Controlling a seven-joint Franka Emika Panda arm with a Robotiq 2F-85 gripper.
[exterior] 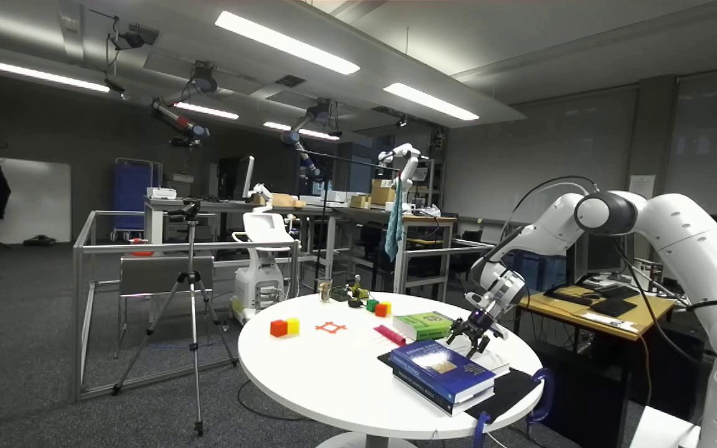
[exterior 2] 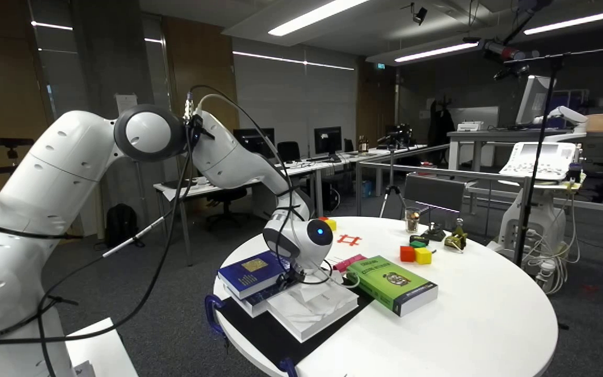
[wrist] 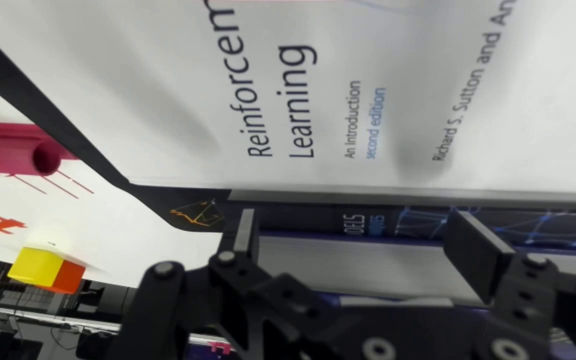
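- Found gripper (wrist: 360,240) with fingers (wrist: 475,252) spread well apart, leaving a wide gap between them
- Sighted it low over the table (exterior: 309,373) in both exterior views, set at the seam between white book (exterior 2: 317,306) and blue book (exterior: 442,367)
- Could not tell contact from clearance between fingers and either book
- Saw white book lying flat on black mat (exterior 2: 275,335), near the rim of the table; read "Learning" and "An Introduction" on its cover in wrist view
- Logged blue book flat on top of dark book (wrist: 328,220), just beside white book, with a patch of glare on its cover
- Noted dark book showing as a strip with blue network pattern, between white book and the pages of blue book
- Counted 2 blue clamps (exterior: 549,395) on the table's edge, at the mat
- Marked green book (exterior 2: 393,280) near white book, lying flat at an angle
- Spotted pink tube (exterior: 391,336) just beside green book, then red hash-shaped outline (exterior: 331,323) farther along
- Recorded red block (exterior: 279,328) just beside yellow block (exterior: 292,325), near that outline
- Recorded also 3 small blocks (exterior 2: 421,256) in red, yellow and green, clustered near glass (exterior 2: 412,222)
- Traced white arm (exterior: 682,230) bent high at the elbow, angled down over the table to the gripper
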